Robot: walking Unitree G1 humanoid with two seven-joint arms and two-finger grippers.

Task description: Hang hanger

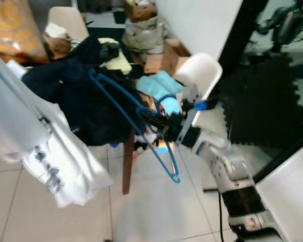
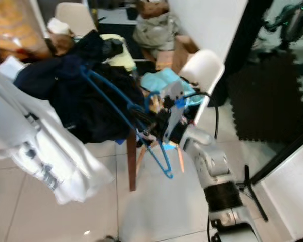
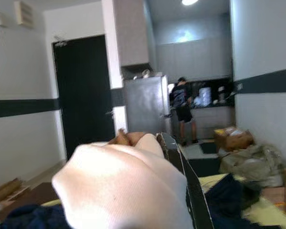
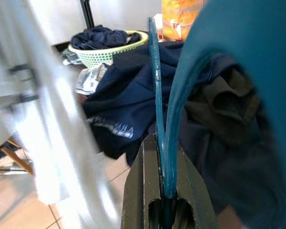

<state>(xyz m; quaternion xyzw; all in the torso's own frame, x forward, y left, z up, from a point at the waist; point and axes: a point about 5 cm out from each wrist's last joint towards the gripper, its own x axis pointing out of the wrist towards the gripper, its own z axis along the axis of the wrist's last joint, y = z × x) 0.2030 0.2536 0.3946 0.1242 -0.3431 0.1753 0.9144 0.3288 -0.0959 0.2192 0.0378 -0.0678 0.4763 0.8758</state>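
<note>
— So, what should you watch for from here?

— Mostly a snag. Your right gripper has its two black fingers pressed together on the thin rim of the blue hanger, and that hanger is empty; the dark navy garment behind it lies heaped over the wooden chair. If you lift away while it drags on the cloth or on the pile beside it, the hanger could twist in that narrow pinch and slip out.

— Anything else near the chair?

— Yes, the white shirt hangs just to the left of the chair, close to the hanger's upper end. Swing that way carelessly and you may catch it. I also cannot make out a rail or hook to hang on, so judge your path before you commit.

— How is the arm set?

— Your right arm reaches forward and up from the floor side of the chair, wrist bent toward it, holding the hanger slanted, one end high over the seat and the other low beside the leg.

— And the left?

— Your left gripper is raised above the chair, wrapped in pale cloth; whether its fingers are apart or together, I cannot tell.
</note>
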